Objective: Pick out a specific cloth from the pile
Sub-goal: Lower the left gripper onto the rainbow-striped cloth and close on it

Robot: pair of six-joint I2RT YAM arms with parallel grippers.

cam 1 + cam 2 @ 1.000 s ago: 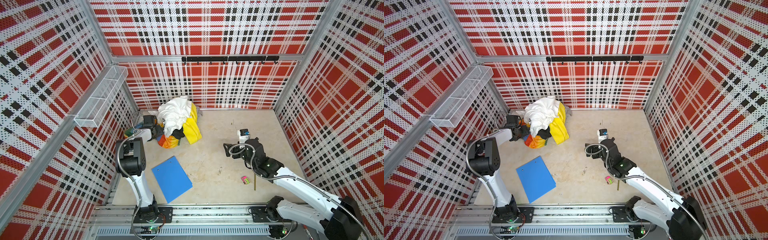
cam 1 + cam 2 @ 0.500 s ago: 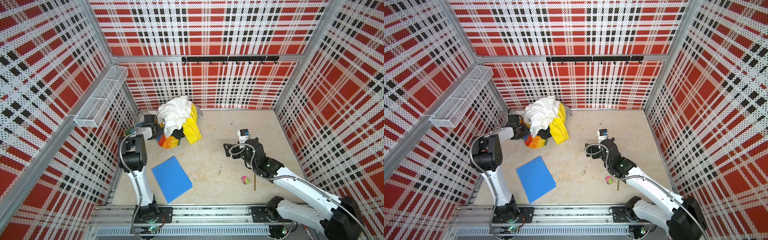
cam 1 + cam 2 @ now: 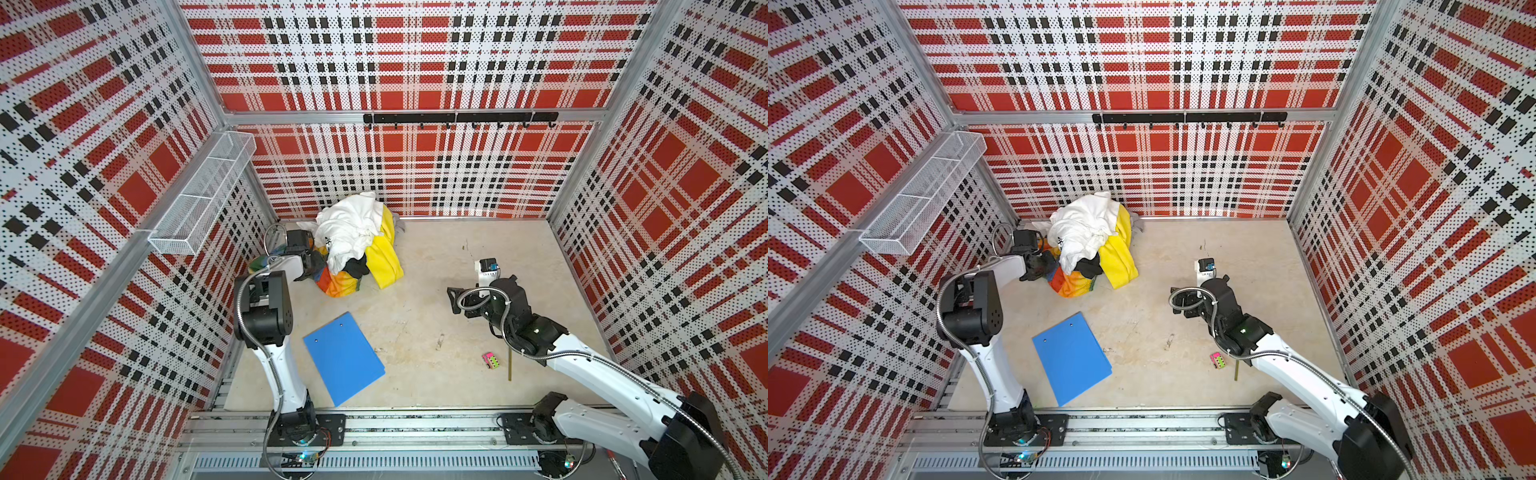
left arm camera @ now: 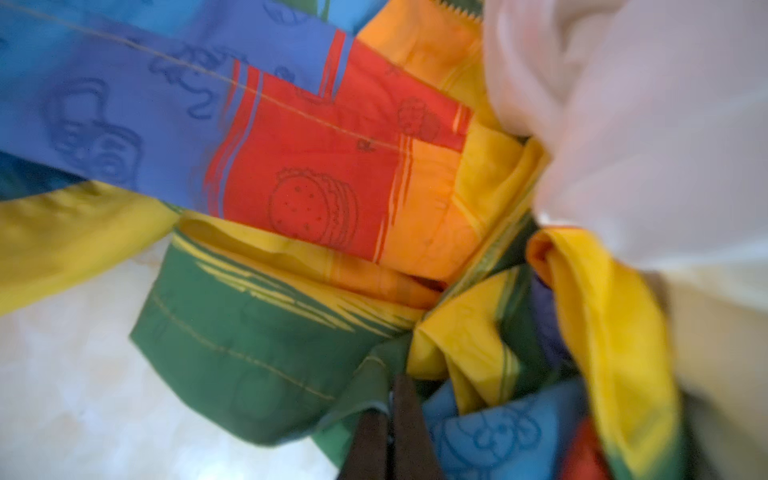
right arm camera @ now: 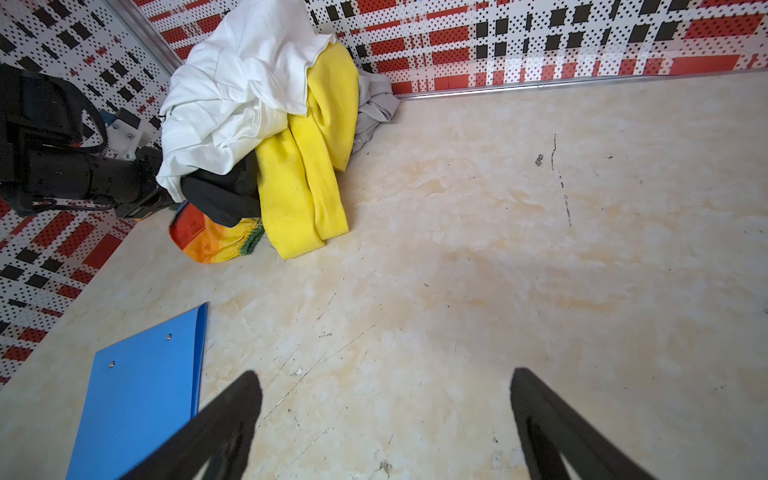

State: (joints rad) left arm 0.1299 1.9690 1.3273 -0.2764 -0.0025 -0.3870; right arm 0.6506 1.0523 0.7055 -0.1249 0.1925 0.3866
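I hold the left tool [image 4: 390, 409] shut on a green fold of the striped cloth [image 4: 316, 174], buried under the white shirt [image 3: 345, 228] in the pile [image 3: 384, 253], to draw it out from below; the right tool [image 5: 386, 378] hangs wide open, empty.

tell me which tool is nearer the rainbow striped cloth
Left. The left tool is shut on a fold of the cloth; the right tool hangs open over the table, far from it.

Rainbow-striped cloth [image 3: 338, 286] low beneath white-and-yellow garment pile [image 3: 349, 232], back-left corner
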